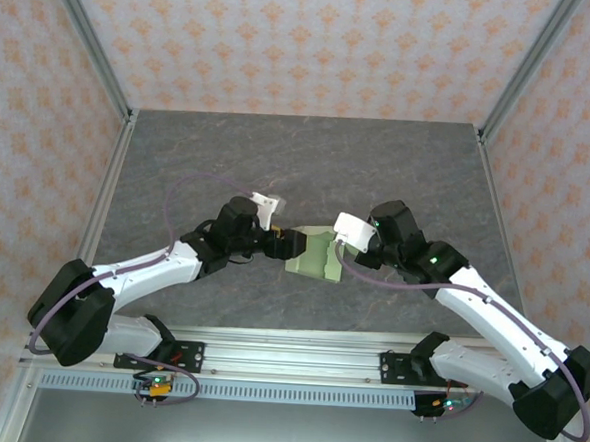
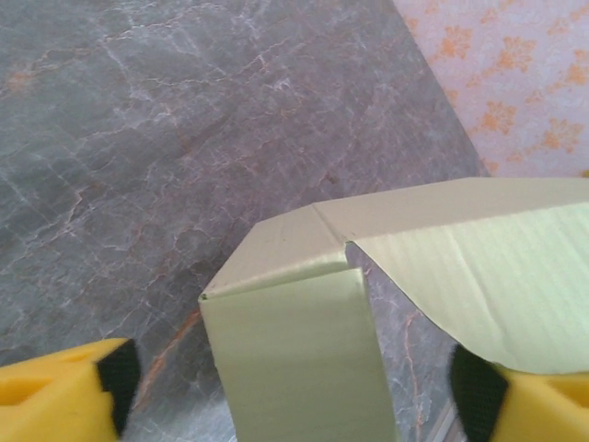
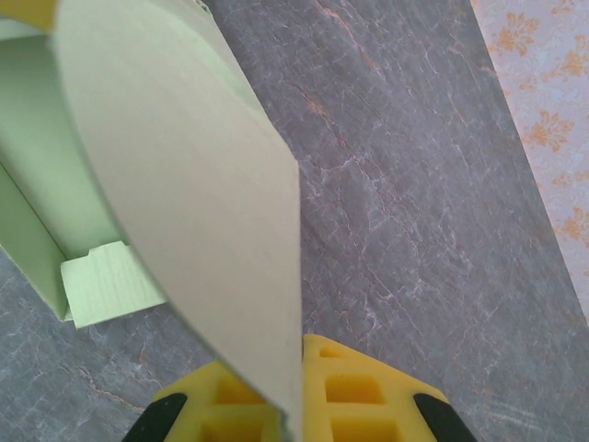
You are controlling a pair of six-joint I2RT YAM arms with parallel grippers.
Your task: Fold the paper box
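Open table [image 1: 279, 160] stretches away from both tools on every side, out to the walls [image 1: 316, 42]. The box [image 1: 318, 254] sits half folded between the two. The right gripper [image 3: 299, 405] is clenched on its curved flap [image 3: 202, 184], and the left gripper [image 2: 294, 396] is released, its fingers [image 2: 64, 387] wide either side of a narrow panel [image 2: 285, 341]. Both wrist views cut the box off at their edges.

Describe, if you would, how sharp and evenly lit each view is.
Top external: even, soft light, sharp throughout, the pale yellow-green card box casting barely any shadow. Left wrist: box creases crisp, yellow fingertips blurred. Right wrist: grey marbled tabletop sharp, near flap softer.
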